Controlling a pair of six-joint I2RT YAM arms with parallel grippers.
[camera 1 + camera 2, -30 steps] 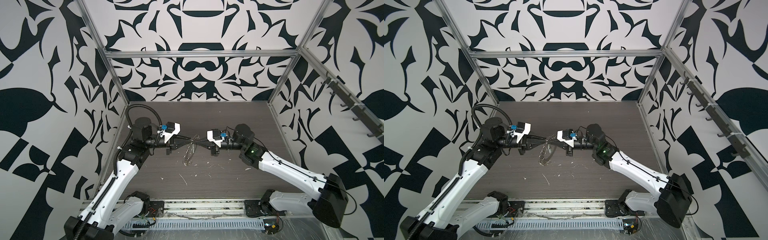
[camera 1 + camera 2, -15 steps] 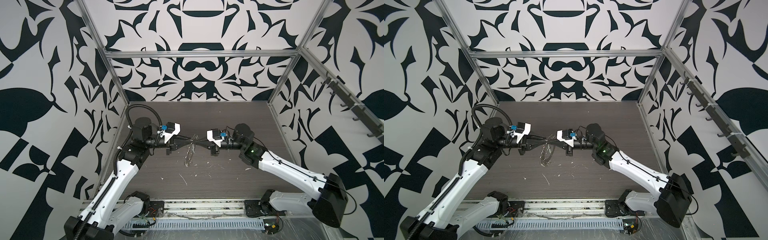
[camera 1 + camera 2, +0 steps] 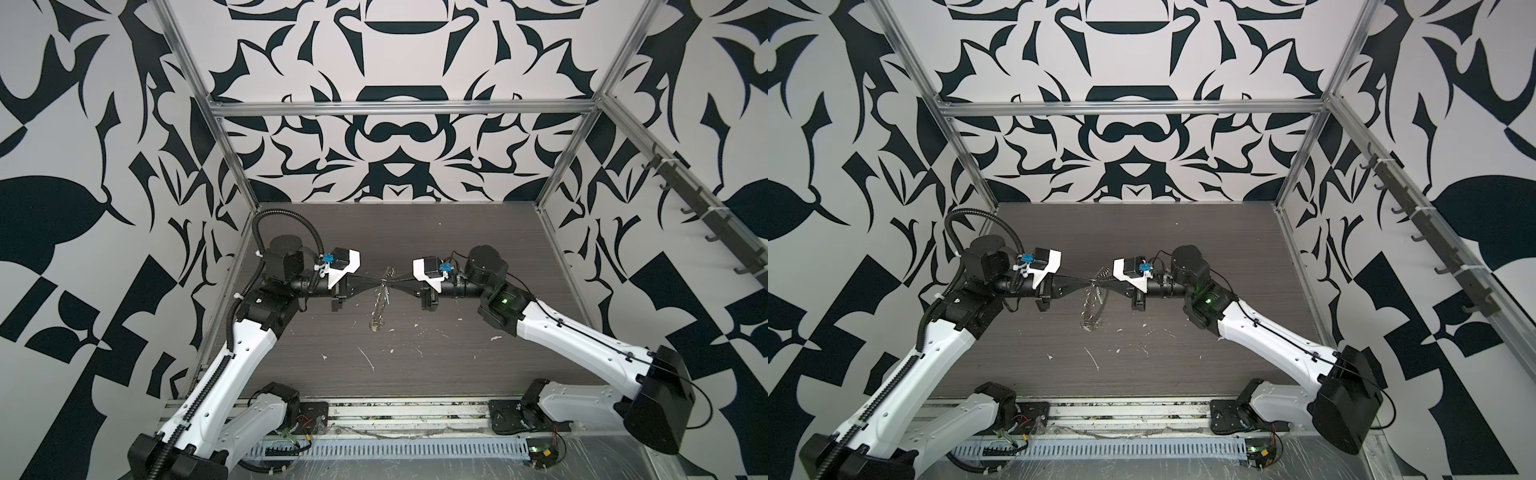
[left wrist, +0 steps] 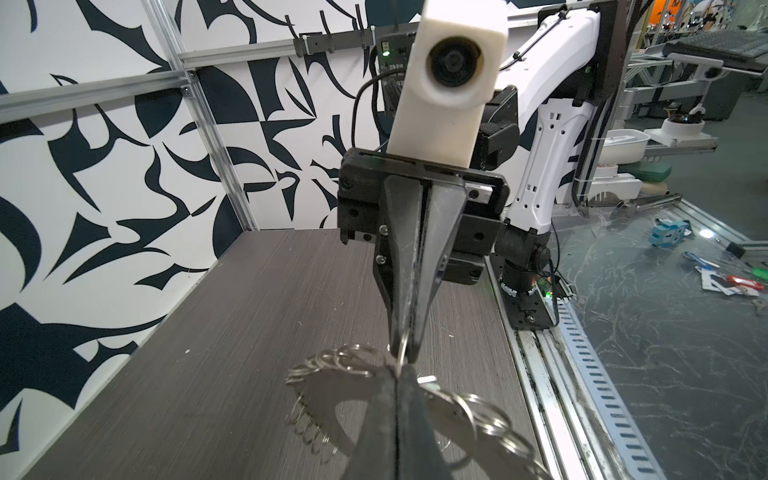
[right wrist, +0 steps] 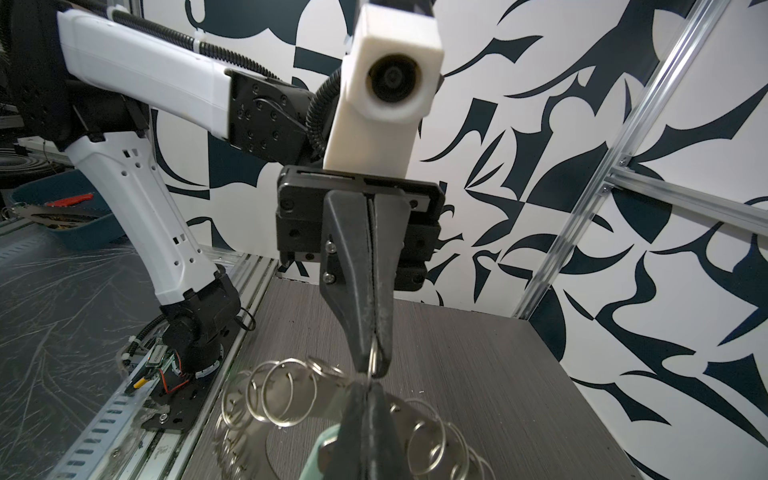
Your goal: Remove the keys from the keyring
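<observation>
The keyring [image 3: 379, 301] [image 3: 1092, 303], a flat grey disc fringed with small split rings, hangs on edge over the middle of the table, its low end clear of the top. My left gripper [image 3: 376, 283] [image 4: 398, 372] and right gripper [image 3: 390, 283] [image 5: 368, 384] meet tip to tip at its upper rim. Both are shut. A split ring [image 5: 376, 353] is pinched in the left fingertips, and a split ring [image 4: 401, 351] shows between the right ones. A pale oval tag [image 5: 322, 453] of the keys lies beside the right fingers. The metal key itself I cannot make out.
White scraps [image 3: 365, 357] lie on the dark wood-grain table [image 3: 478, 232] in front of the keyring. Patterned walls close in three sides; a hook rail [image 3: 706, 216] runs along the right wall. The arm bases stand on a metal rail [image 3: 395, 415] at the front.
My left gripper's jaws have closed the last bit onto the split ring. Both arms and the hanging keyring stay where they were.
</observation>
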